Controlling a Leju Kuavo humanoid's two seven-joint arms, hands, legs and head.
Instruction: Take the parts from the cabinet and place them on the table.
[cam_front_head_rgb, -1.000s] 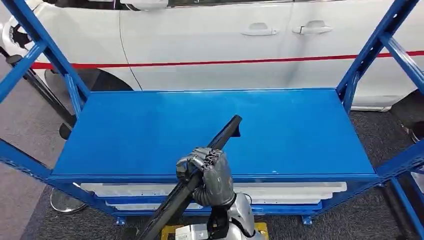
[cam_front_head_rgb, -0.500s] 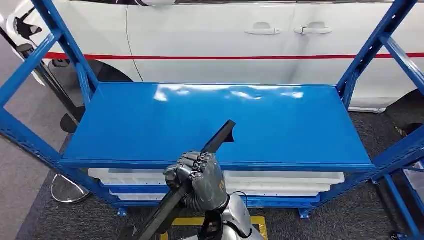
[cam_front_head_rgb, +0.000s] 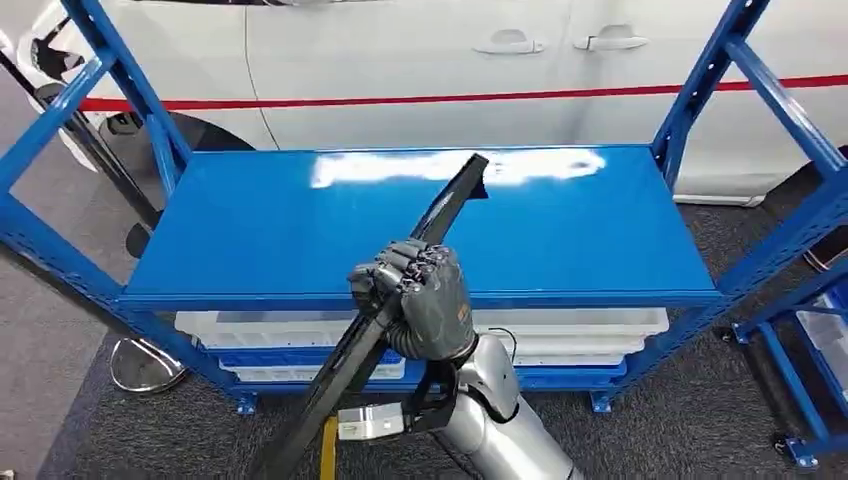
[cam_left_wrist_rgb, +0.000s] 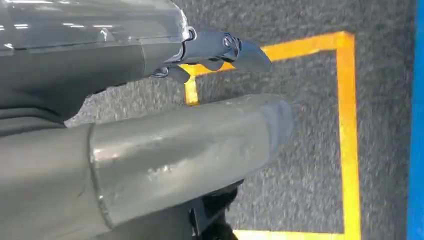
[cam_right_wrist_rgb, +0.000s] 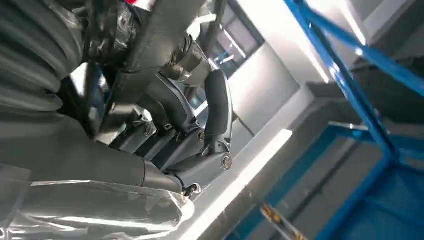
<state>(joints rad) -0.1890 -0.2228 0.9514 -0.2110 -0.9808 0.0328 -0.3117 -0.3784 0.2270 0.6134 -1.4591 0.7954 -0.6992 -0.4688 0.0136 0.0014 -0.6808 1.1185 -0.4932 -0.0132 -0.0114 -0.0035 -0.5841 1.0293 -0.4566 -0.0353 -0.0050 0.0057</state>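
Progress is partial, I judge: my right hand (cam_front_head_rgb: 418, 305) has its fingers (cam_front_head_rgb: 400, 270) closed around a long black trim strip (cam_front_head_rgb: 400, 300), lifted and tilted over the front edge of the blue shelf (cam_front_head_rgb: 250, 230). The strip is not yet put down on any bench. My left hand (cam_left_wrist_rgb: 150, 145) hangs over grey carpet (cam_left_wrist_rgb: 310, 150) with yellow floor tape (cam_left_wrist_rgb: 347, 125); whether its fingers are open I cannot tell.
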